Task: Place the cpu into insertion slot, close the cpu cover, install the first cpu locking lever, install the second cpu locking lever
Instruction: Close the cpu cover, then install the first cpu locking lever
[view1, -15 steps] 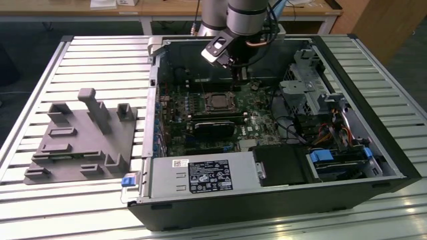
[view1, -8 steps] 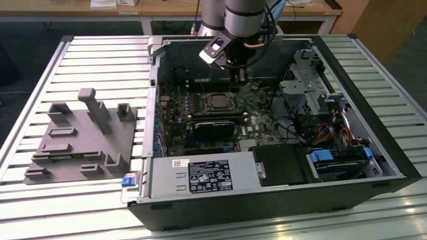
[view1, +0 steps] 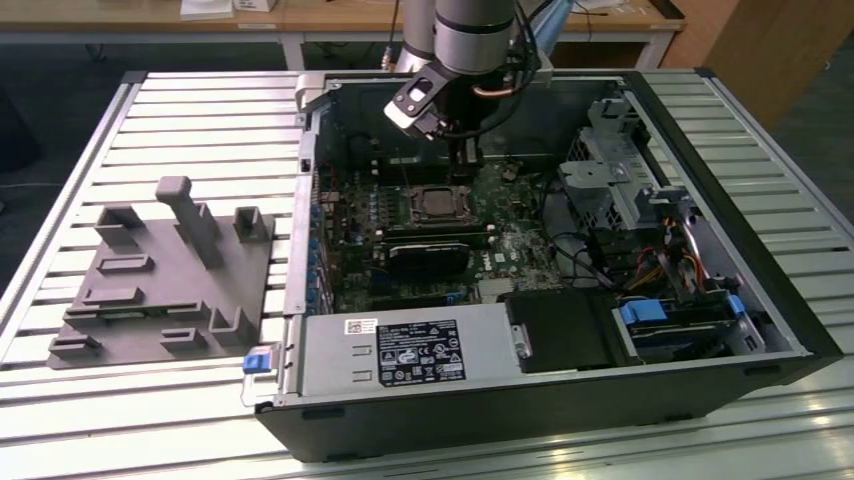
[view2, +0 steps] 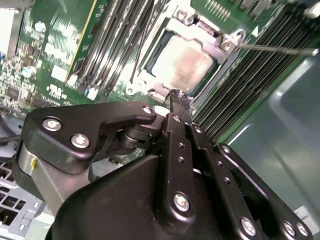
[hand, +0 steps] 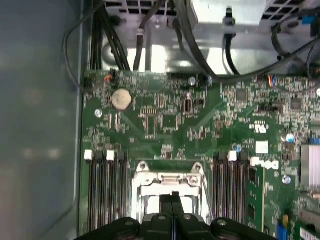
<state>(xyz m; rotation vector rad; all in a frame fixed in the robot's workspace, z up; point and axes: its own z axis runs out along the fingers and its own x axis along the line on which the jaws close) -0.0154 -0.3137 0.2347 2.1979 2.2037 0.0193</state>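
Note:
The cpu (view1: 434, 204) lies in the insertion slot (hand: 142, 184) on the green motherboard, its dull grey top (view2: 182, 62) showing. The silver cpu cover (view2: 220, 46) lies flat around the chip, framing it. A thin wire lever (view2: 280, 49) runs out from one corner of the socket, and a second thin lever (view2: 140, 47) runs along another side. My gripper (view2: 180, 96) hangs just above the socket's edge with its black fingers pressed together and nothing between them. In the exterior view the gripper (view1: 463, 168) is just behind the socket.
The open computer case (view1: 747, 330) lies on a slatted table. A black card (view1: 427, 255) sits just in front of the socket, with memory slots (hand: 105, 195) on both sides. A drive cage (view1: 607, 165) and cables are on the exterior view's right. A grey fixture block (view1: 160, 270) is on its left.

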